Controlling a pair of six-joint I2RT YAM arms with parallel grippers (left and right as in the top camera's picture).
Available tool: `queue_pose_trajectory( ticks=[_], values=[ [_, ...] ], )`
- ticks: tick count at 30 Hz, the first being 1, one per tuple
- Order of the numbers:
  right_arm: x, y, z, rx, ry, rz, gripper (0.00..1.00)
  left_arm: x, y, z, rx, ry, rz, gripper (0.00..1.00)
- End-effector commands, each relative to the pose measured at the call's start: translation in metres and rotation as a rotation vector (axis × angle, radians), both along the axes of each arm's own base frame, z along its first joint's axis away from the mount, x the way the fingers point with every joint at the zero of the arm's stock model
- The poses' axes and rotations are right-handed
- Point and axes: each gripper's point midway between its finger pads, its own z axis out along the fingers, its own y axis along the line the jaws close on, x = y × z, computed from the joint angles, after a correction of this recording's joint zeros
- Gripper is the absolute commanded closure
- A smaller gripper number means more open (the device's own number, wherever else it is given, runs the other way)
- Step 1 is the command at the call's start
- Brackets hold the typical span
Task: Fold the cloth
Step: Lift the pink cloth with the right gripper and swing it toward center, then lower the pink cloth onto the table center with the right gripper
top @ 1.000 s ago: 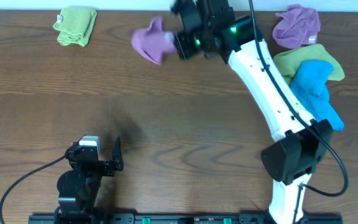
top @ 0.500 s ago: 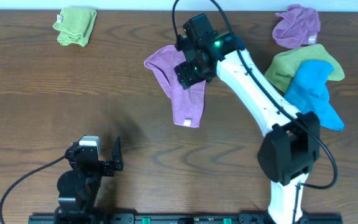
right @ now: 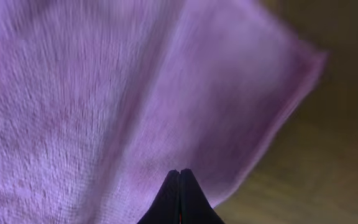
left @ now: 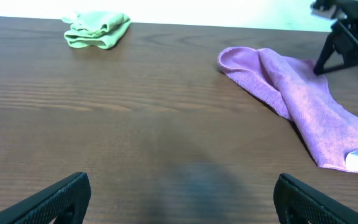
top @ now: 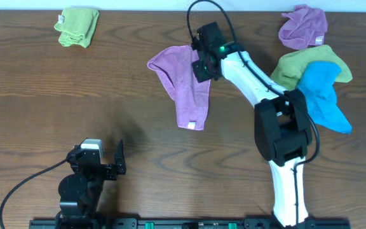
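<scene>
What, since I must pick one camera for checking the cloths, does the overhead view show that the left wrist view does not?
Only the overhead view shows the heap at the table's right: a crumpled purple cloth, an olive-green cloth and a blue cloth. Only the left wrist view gives a low side look, showing folds rising off the wood along one edge of the spread purple cloth. Both show that cloth, the light green cloth at the far edge, the left fingers spread wide, and the right fingers at the spread cloth's corner.
</scene>
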Motion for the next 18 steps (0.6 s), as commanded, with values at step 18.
queue_pose_trajectory(
  ticks=[18],
  values=[
    [0.029, -0.018, -0.028, 0.005, -0.044, -0.031, 0.99, -0.001, 0.0, -0.01, 0.018, 0.02, -0.007, 0.05]
  ],
)
